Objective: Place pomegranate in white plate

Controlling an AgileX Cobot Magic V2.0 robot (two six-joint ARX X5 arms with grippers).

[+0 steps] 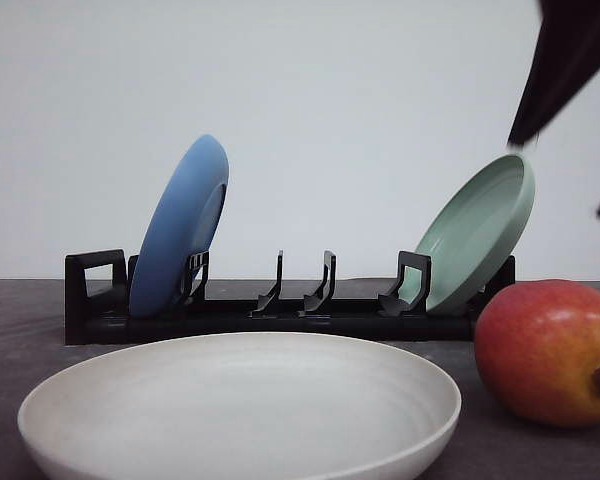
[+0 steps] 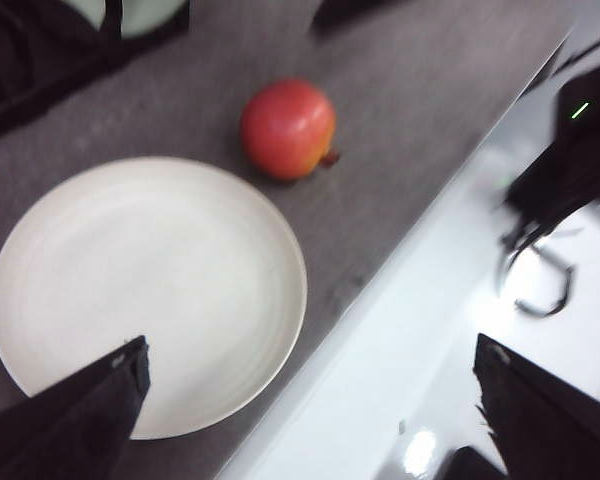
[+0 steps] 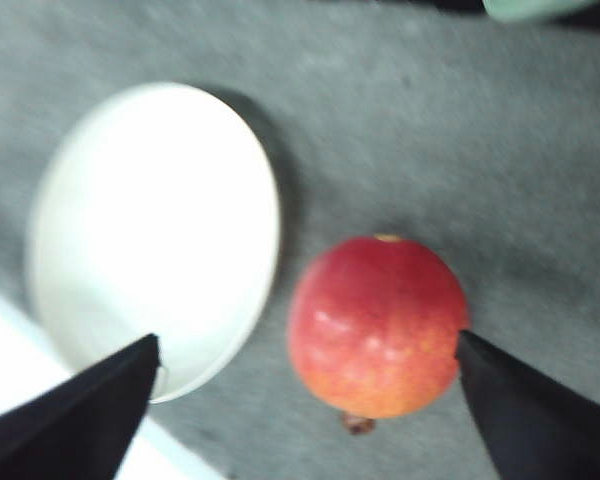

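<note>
The white plate (image 1: 242,400) sat empty before me, the pomegranate (image 3: 377,326) on the table just beside it. I had the right gripper (image 3: 305,395) spread wide above the fruit, holding nothing. I judged descent and closing came next.

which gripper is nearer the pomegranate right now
Right. The right gripper hangs open above the pomegranate, a finger on either side. The left gripper is open over the near rim of the white plate, with the fruit lying beyond the plate.
</note>
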